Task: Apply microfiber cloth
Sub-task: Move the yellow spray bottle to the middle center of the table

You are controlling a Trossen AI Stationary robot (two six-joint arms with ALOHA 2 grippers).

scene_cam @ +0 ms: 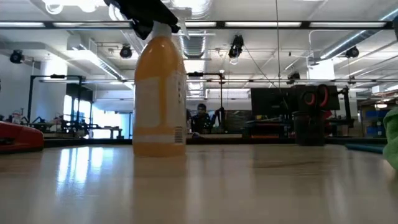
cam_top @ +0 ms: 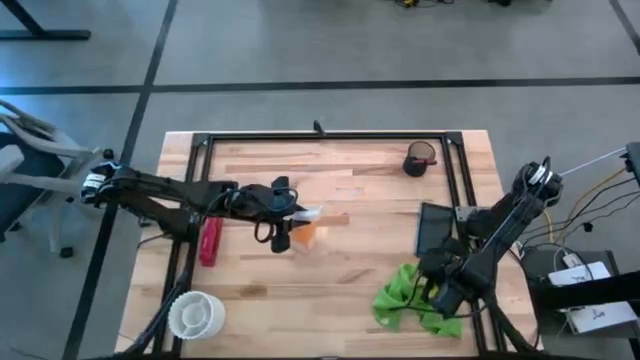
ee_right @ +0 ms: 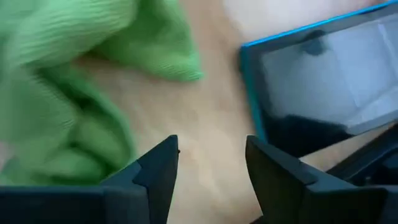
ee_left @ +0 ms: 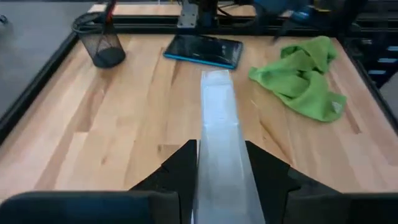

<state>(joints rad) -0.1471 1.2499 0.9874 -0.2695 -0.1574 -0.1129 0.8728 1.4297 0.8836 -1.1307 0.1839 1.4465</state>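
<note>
1. Beside the tablet (cam_top: 436,228), toward the table's front edge: microfiber cloth (cam_top: 408,298), bunched in loose folds, flat on the wood and not yet lifted.
2. Just above bare wood between cloth and tablet: right gripper (ee_right: 208,163), fingers spread, nothing between them.
3. Judged step in hand: picking up the cloth. Best done by shifting away from the tablet until a thick fold sits between the fingers, then lowering close to the wood before closing.
4. Worth avoiding: pinching a thin edge only, or clipping the tablet's blue rim on the way.
5. Well apart from the tablet, near mid-table: left gripper (ee_left: 219,155), clamped around the top of the orange spray bottle (scene_cam: 160,87), standing upright on the table.
6. Beyond the tablet, toward the far edge: black mesh cup (cam_top: 420,159), contents not clear, possibly something dark at the bottom.
7. Far from the tablet, at the opposite front corner: white ribbed cup (cam_top: 195,314), apparently holding nothing.
</note>
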